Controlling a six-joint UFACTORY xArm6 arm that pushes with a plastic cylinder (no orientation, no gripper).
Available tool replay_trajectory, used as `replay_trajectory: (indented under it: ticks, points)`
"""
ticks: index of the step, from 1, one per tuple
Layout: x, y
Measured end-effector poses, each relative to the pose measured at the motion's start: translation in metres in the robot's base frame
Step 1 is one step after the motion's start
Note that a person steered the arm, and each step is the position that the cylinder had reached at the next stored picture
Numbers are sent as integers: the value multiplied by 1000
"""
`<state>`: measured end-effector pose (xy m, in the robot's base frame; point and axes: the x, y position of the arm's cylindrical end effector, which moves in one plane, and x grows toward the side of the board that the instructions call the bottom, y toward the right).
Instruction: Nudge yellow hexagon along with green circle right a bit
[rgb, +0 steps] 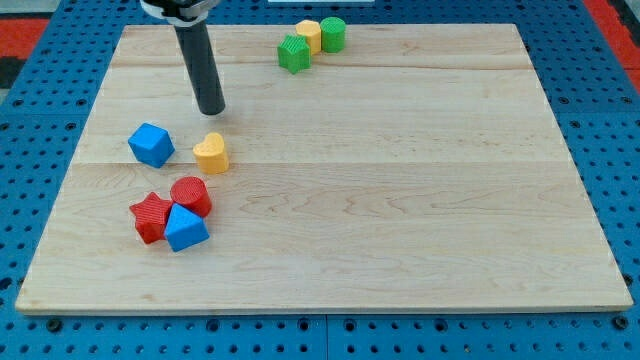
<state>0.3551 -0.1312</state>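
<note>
Resting on the wooden board (400, 200), my tip (212, 110) sits far left, just beyond the yellow heart (211, 152); a bare rod, no pincer. The yellow hexagon (309, 36) sits at the far edge, touching the green circle (333, 33) on its right and the green star (294, 53).

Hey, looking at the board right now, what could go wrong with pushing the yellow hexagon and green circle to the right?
1. The yellow hexagon block and green circle block sit at the wooden board's top edge; a skewed push could slide them off.
2. The green star block touches the hexagon's left side, so my tip, coming from the left, would likely drag it along.
3. The yellow heart block lies just below my tip.
</note>
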Motion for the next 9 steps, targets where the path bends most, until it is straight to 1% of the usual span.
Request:
replay_trajectory:
  ticks: [1,2,3,4,6,7,8,9]
  points:
    - [0,25]
    - [-8,36]
    - [-46,10]
    - [-87,15]
    - [-161,62]
    - [-163,73]
    - [-163,114]
    - [-163,134]
